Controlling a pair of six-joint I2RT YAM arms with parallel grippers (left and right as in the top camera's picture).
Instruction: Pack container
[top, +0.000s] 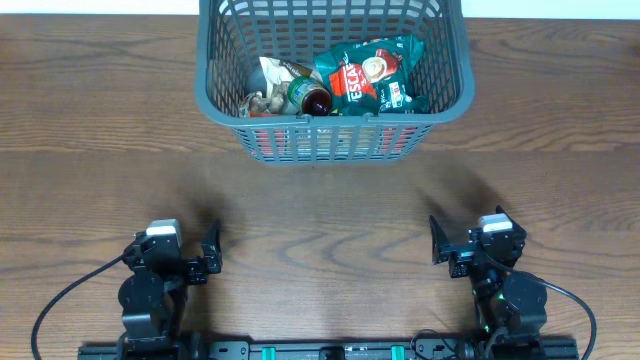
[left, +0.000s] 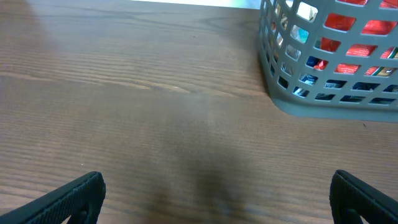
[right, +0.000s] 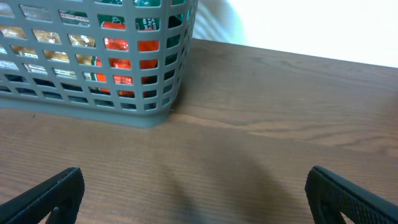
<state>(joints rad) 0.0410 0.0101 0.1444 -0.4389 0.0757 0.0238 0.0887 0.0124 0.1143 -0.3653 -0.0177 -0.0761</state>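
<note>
The container (top: 335, 121) sits at the upper centre of the overhead view, on the table (top: 320, 210). Inside lie a green packet (top: 372, 72) lettered "ESCA", a dark bottle (top: 310, 98) with a green label, and a pale crumpled wrapper (top: 270, 80). At lower left the left pincer (top: 211, 252) gapes wide, holding nothing. At lower right the right pincer (top: 438, 246) does likewise.

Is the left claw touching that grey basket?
Apart. The overhead view shows a stretch of bare table between the left claw and the basket.
</note>
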